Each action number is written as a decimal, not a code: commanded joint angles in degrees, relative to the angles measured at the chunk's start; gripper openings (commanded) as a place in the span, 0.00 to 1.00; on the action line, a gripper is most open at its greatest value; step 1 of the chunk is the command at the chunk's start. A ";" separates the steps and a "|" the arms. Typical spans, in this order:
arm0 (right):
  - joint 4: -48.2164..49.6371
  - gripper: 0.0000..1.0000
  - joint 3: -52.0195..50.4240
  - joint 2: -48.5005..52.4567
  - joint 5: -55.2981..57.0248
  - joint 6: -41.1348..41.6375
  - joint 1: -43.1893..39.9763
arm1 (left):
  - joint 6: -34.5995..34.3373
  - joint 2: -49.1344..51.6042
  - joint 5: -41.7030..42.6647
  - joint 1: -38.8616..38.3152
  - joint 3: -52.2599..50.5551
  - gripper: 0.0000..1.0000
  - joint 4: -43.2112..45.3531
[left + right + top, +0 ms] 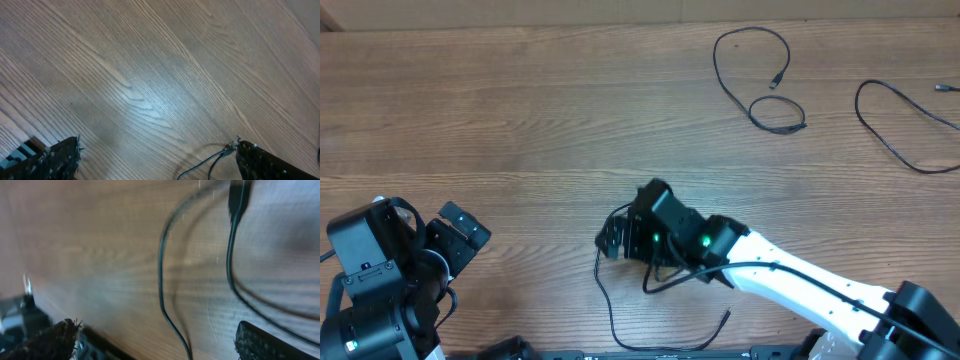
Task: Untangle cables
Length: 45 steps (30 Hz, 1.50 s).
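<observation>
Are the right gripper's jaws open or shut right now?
Open. In the right wrist view the right gripper has its pads far apart, a thin cable running between them.

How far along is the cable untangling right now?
Looks done: a looped cable and a second cable lie apart at the far right, not crossing. In hand: the right pincer, open, is low over the third cable, with the cord between its fingers but not gripped. Left to do: that cable curls beneath it and probably needs laying out straight. The left pincer is open and empty.
</observation>
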 commanded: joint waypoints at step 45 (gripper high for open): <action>9.42 0.04 11.34 14.38 -5.38 -23.87 -5.25 | 0.87 -0.09 -0.96 0.31 0.66 1.00 0.07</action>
